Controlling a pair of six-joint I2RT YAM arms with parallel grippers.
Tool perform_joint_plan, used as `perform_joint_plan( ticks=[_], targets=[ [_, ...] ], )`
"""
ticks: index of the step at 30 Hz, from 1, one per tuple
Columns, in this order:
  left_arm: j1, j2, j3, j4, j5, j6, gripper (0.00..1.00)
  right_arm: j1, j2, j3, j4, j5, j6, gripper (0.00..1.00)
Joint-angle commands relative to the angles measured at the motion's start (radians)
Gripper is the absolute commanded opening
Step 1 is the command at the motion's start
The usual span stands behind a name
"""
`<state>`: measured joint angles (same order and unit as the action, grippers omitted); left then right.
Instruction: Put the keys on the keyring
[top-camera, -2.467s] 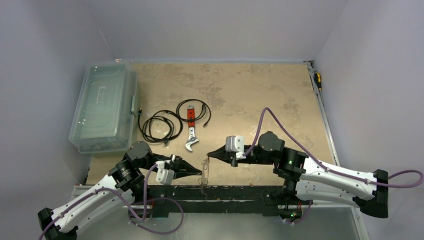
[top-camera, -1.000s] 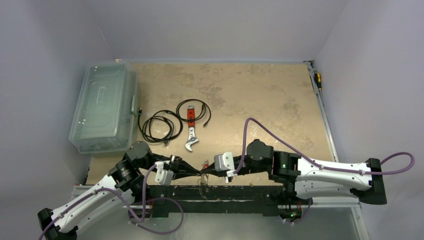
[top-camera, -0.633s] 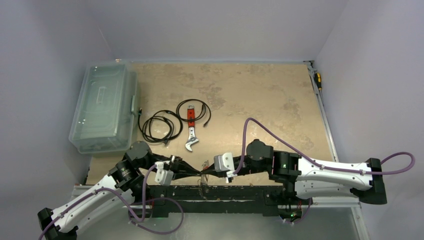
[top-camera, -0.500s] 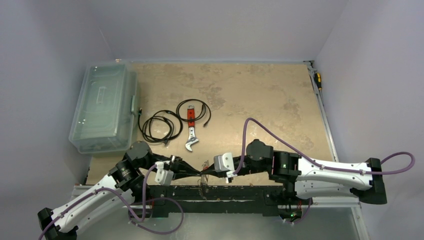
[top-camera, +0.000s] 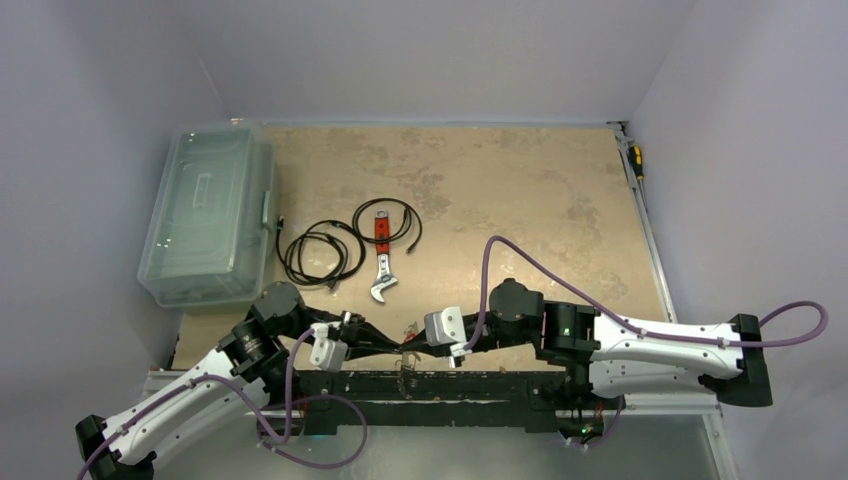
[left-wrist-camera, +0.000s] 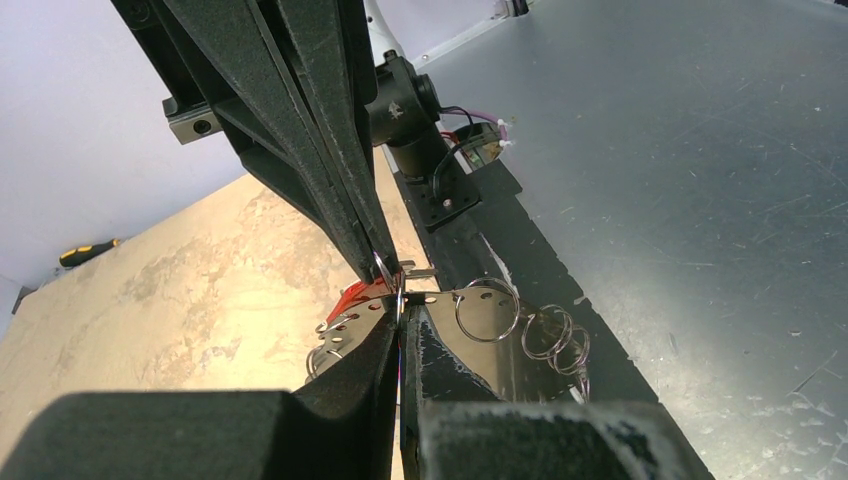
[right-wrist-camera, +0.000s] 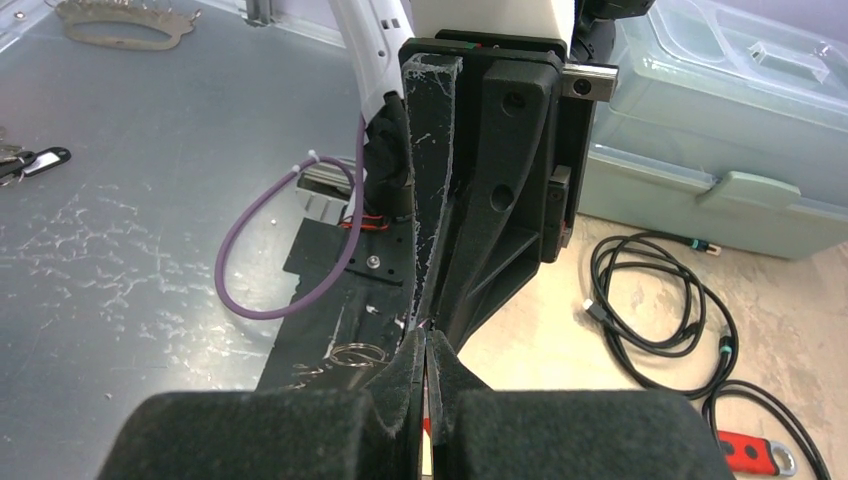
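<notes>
My left gripper (top-camera: 398, 346) and right gripper (top-camera: 411, 348) meet tip to tip over the table's near edge, both shut. In the left wrist view my left gripper (left-wrist-camera: 399, 312) pinches a thin silvery wire, the keyring (left-wrist-camera: 402, 300). The right gripper (left-wrist-camera: 383, 268) comes down from above onto a small ring at that spot. I cannot tell whether it pinches anything. A flat silvery plate (left-wrist-camera: 480, 345) with holes and small split rings (left-wrist-camera: 487, 310) hang just below, with a red tag (left-wrist-camera: 355, 294) beside them. The right wrist view shows my right gripper (right-wrist-camera: 426, 338) against the left fingers (right-wrist-camera: 432, 200).
A clear plastic box (top-camera: 207, 215) stands at the left. Black coiled cables (top-camera: 322, 253) and a red-handled wrench (top-camera: 381, 262) lie beyond the grippers. A screwdriver (top-camera: 636, 160) rests at the far right edge. The black mounting rail (top-camera: 470, 384) runs under the hanging plate.
The right arm swung left and toward the near edge until its tip met the left gripper's tip, then crept slightly further left. The left arm has held still.
</notes>
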<state>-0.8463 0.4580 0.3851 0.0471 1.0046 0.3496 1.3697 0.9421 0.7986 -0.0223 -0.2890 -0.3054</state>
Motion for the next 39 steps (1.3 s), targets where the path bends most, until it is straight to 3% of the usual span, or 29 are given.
perform_joint_plan(
  ticks=[1,39],
  targets=[
    [0.003,-0.010,0.040,0.048,0.026,-0.013,0.00,0.011,-0.021,0.042,0.006,-0.034,-0.003,0.00],
    [0.005,-0.018,0.054,0.034,-0.007,-0.025,0.00,0.020,-0.044,0.008,-0.006,-0.029,0.017,0.00]
  ],
)
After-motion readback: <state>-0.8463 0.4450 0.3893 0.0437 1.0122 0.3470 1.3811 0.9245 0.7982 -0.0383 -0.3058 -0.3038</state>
